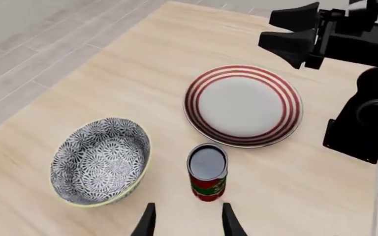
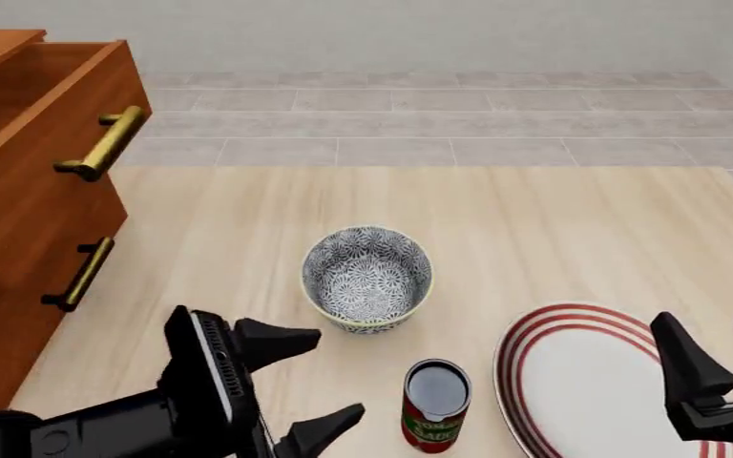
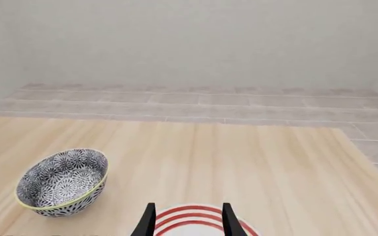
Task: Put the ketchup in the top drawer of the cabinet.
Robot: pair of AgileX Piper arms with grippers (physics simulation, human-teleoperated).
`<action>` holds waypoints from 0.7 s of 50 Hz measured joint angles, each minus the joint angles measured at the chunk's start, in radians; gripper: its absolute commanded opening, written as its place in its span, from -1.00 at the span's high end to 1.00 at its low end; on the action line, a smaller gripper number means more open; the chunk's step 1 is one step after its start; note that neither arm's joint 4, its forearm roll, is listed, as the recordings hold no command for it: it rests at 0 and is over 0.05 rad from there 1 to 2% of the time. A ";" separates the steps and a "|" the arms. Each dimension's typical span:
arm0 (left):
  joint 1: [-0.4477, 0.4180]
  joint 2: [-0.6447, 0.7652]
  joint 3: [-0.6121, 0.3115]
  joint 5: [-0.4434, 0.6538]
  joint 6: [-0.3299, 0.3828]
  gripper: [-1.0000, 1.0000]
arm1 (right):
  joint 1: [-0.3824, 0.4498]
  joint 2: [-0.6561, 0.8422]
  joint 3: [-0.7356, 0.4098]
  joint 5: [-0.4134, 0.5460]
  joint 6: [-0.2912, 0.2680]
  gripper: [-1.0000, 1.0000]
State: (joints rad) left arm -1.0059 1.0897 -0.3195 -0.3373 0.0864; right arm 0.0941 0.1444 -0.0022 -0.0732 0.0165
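The ketchup, a small can with a red label and dark top, stands upright on the table near the front, between the bowl and the plate. My left gripper is open and empty just left of it; in the left wrist view the can stands just ahead of the open fingers. My right gripper is open and empty above the plate. The cabinet stands at the left. Its top drawer is pulled out, and its brass handle shows.
A grey patterned bowl sits just behind the can. A red-striped white plate lies right of the can. The lower drawer's handle sticks out from the cabinet front. The right arm crosses the left wrist view beyond the plate.
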 measured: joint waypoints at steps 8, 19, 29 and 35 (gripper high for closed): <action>-0.024 0.068 -0.018 -0.032 0.010 -1.00 | 0.003 0.007 0.000 -0.004 0.001 -1.00; -0.063 0.167 -0.043 -0.074 -0.004 -1.00 | 0.006 0.017 0.000 -0.009 0.012 -1.00; -0.083 0.234 -0.067 -0.097 -0.004 -1.00 | 0.008 0.027 0.000 -0.015 0.018 -1.00; -0.090 0.272 -0.076 -0.115 -0.004 -1.00 | 0.011 0.033 0.000 -0.018 0.018 -1.00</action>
State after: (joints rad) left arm -1.0956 1.3613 -0.3958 -0.4526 0.0820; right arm 0.1048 0.1772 -0.0018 -0.0912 0.0349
